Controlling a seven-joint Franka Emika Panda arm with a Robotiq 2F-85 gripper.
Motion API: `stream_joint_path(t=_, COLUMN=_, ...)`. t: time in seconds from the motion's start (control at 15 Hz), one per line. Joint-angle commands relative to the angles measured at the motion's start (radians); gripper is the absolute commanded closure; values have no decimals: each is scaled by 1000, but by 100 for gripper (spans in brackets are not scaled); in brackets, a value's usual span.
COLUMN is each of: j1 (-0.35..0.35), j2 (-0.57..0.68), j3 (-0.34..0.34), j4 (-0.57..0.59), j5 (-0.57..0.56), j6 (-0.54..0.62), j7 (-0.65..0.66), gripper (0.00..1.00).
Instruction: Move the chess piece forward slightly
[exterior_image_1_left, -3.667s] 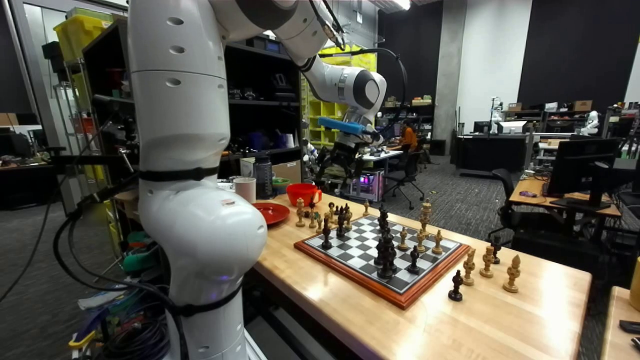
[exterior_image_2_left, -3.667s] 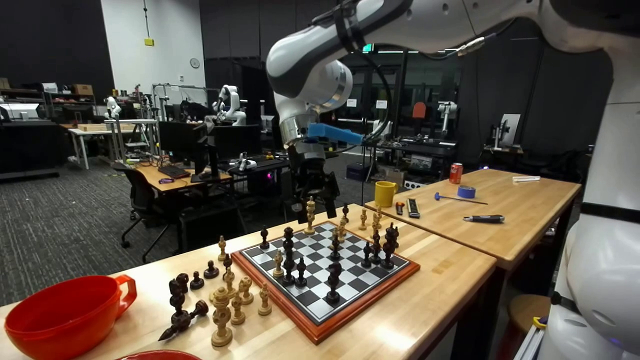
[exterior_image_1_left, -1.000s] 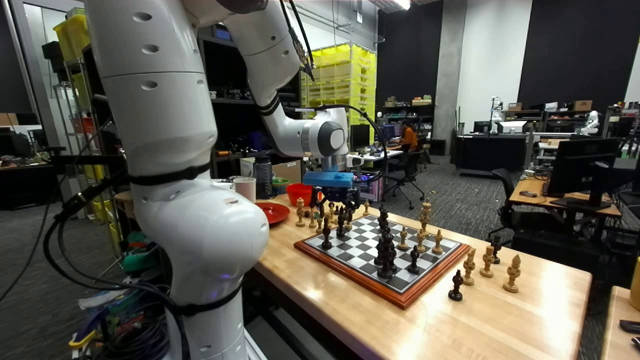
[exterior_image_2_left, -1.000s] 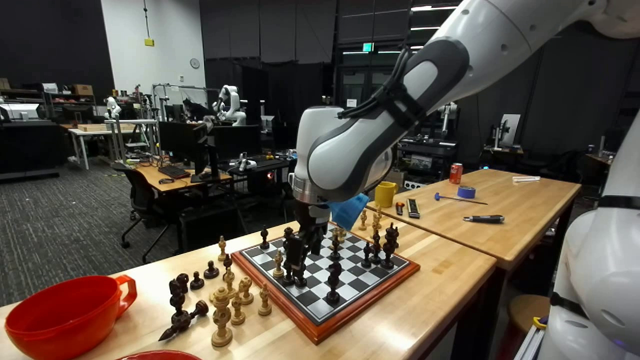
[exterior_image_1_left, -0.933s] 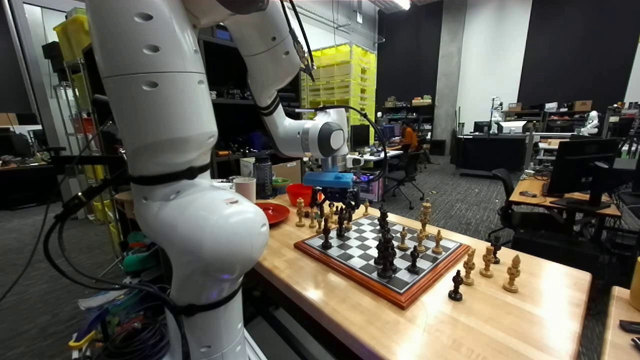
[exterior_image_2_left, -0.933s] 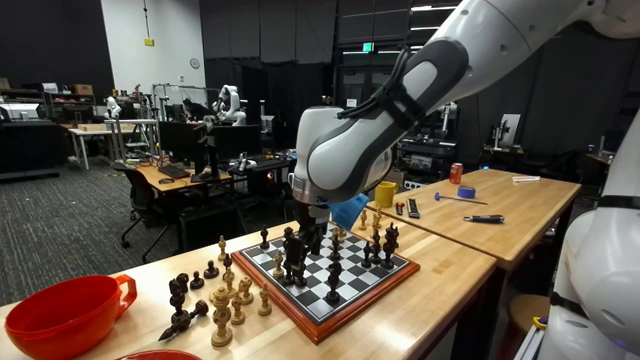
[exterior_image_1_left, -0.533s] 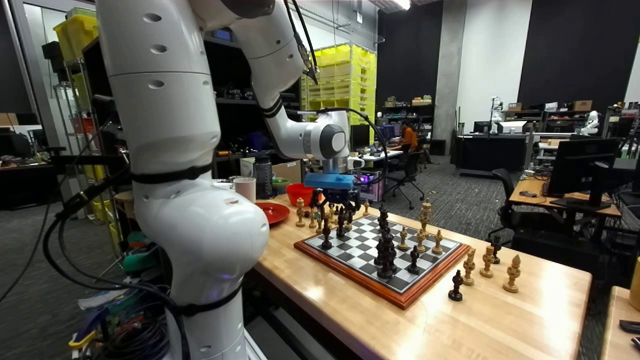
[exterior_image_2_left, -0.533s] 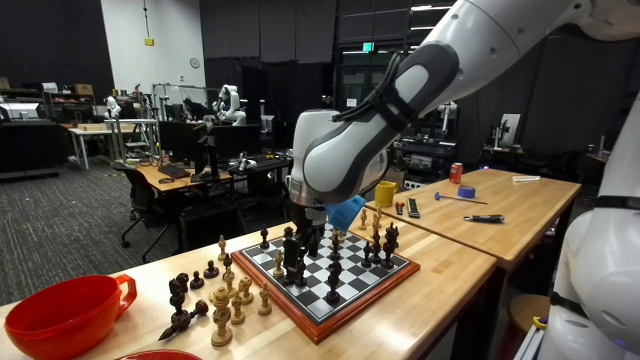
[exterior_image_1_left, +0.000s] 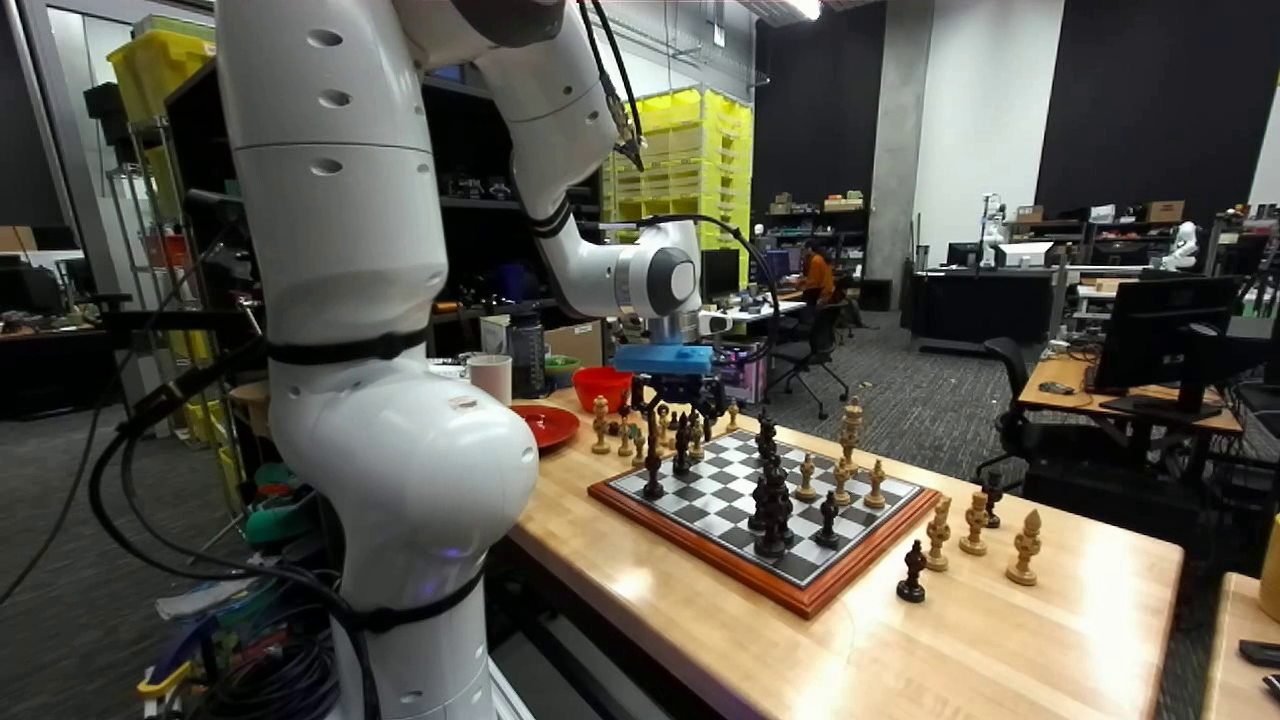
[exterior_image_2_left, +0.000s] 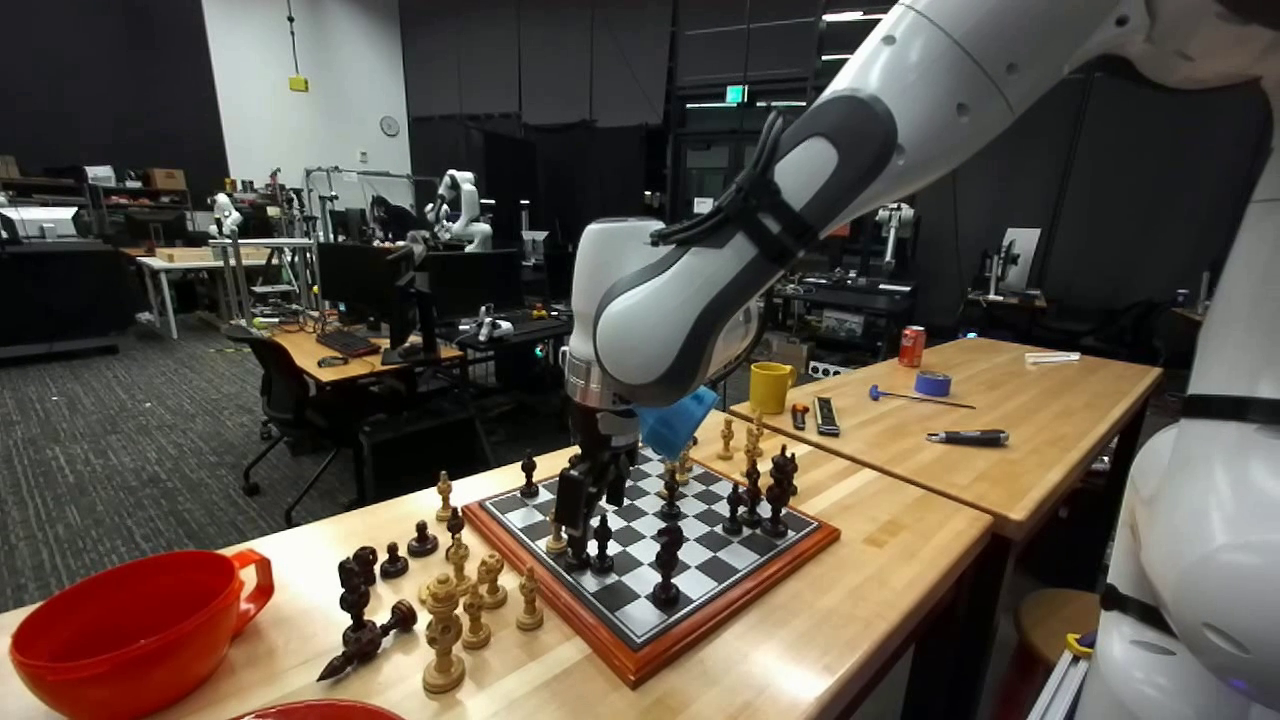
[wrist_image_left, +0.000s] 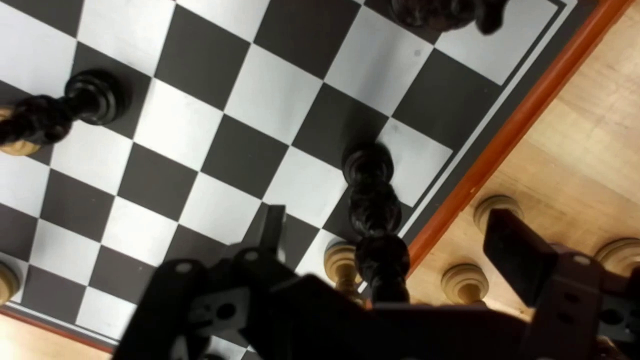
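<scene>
A chessboard (exterior_image_1_left: 700, 543) with a red-brown rim (wrist_image_left: 530, 107) holds several upright dark and light pieces. A dark piece (wrist_image_left: 374, 210) stands near the board's edge, in view between my fingers in the wrist view; I cannot tell whether a second dark piece overlaps it. It shows in an exterior view (exterior_image_1_left: 682, 452); elsewhere a finger partly covers a dark piece (exterior_image_2_left: 577, 560). A light piece (wrist_image_left: 342, 262) stands close beside it, and a small dark piece (exterior_image_2_left: 602, 555) too. My gripper (wrist_image_left: 390, 220) is open and empty, pointing down around the dark piece's upper part (exterior_image_2_left: 597, 505).
Another dark piece (exterior_image_2_left: 667, 575) stands near the board's edge. Several light pieces (exterior_image_2_left: 444, 640) stand beside the board, one near a finger in the wrist view (wrist_image_left: 462, 282). A red bowl (exterior_image_2_left: 140, 630) and red plate (exterior_image_1_left: 548, 428) are beyond. Light pieces (exterior_image_1_left: 1027, 550) stand off the opposite side.
From about four seconds ago, my gripper has come down over the board's edge. In the last second it has shifted slightly sideways and a little lower. The chess pieces have not visibly moved.
</scene>
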Motion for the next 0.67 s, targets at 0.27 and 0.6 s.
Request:
stream_joint_path(t=0.27, j1=-1, j2=32, j3=0, j4=28, j5=-31, j6=-8, j7=32, gripper=57)
stream_joint_path(t=0.6, j1=-5, j2=36, j3=-4, j4=30, j5=-34, j6=-13, j7=45, gripper=94)
